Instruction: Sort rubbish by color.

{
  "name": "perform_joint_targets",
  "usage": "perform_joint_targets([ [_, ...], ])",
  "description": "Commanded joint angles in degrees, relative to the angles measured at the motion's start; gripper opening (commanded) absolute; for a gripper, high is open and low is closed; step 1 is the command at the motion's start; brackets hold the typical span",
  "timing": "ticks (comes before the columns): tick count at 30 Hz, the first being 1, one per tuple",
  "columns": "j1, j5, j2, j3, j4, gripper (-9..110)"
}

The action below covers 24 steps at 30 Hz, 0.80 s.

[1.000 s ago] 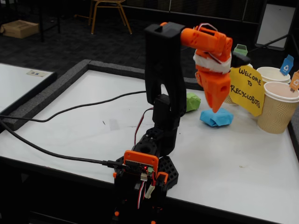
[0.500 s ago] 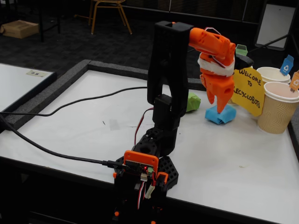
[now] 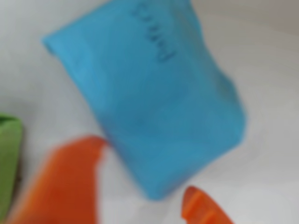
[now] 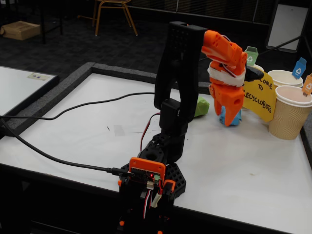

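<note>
an orange claw (image 4: 230, 122) hangs low over the bright blue paper wad (image 4: 233, 118) near the far right edge of the white bench (image 4: 97, 131), its tips straddling the wad in the fixed view. from the wrist view the blurred blue wad (image 3: 154, 102) fills most of the frame, with one orange finger (image 3: 65, 182) at its lower left and the other tip at lower right, the claw only slightly open; whether the fingers touch the paper cannot be told. the lime green wad (image 4: 201, 106) lies just beside, toward the arm's black upright. a yellow sign (image 4: 258, 95) and ribbed beige cups (image 4: 290, 112) stand along the far right edge.
</note>
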Motion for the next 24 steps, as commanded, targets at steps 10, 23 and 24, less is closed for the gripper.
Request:
perform_joint_targets([
  [10,4.04,1.14,2.46,-10.81,2.64,0],
  [23,2.46,2.29,12.22,-21.09,15.91,0],
  [24,2.29,2.46,12.13,-22.68,15.91,0],
])
